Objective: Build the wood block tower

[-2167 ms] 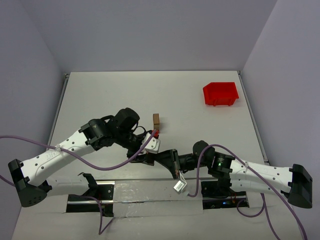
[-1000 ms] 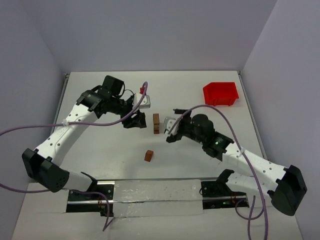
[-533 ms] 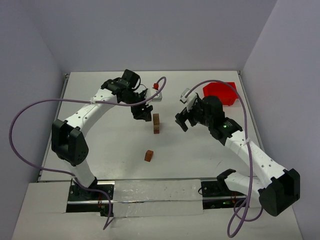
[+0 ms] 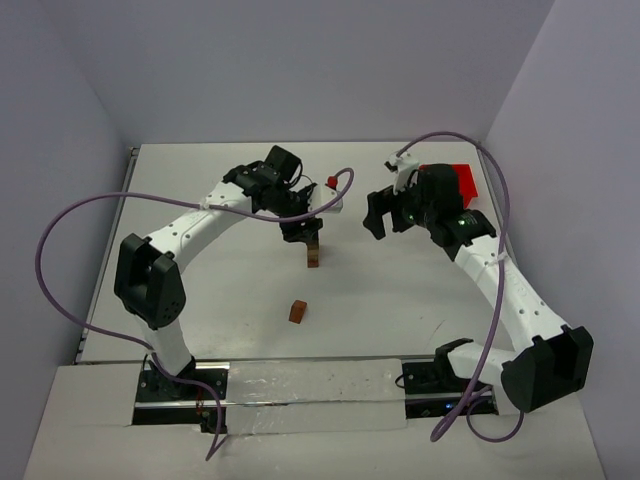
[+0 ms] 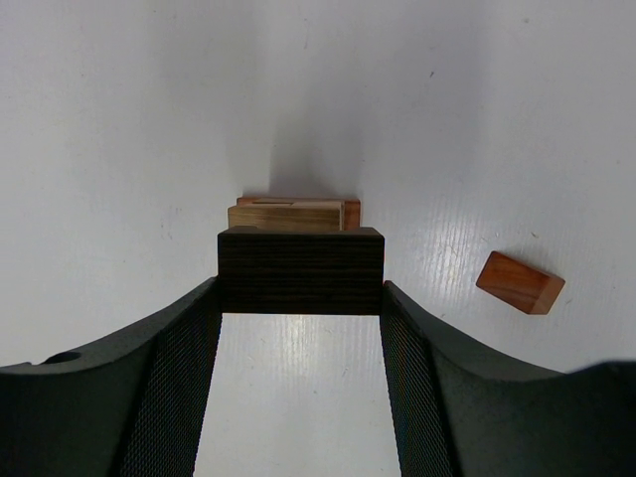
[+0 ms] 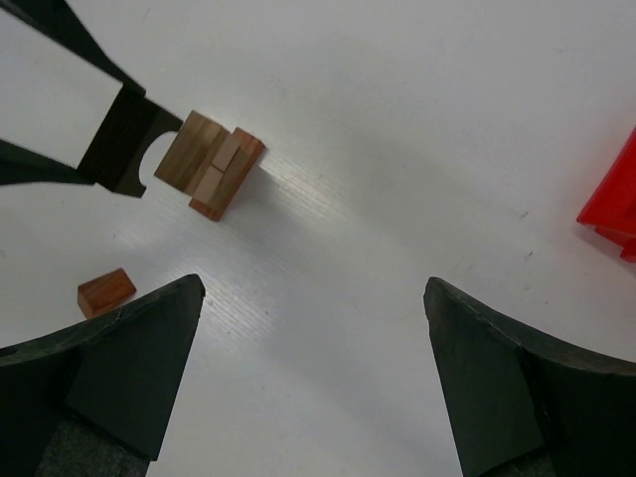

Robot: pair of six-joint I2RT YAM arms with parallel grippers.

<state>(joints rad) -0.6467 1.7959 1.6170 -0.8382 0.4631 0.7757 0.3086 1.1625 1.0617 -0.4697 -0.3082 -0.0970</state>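
Left gripper is pinching the dark block, long axis 9-to-3 in its wrist view. The tower is just past it at 12. Looks lined up to me, but I can't tell contact. Right gripper is spread and empty, at the tower's 2 in the top view. Right wrist shows an arch notch in the dark block; left wrist doesn't. A loose reddish block is on the counter at the tower's 6.

Left gripper brought dark block over tower; right gripper retreated.
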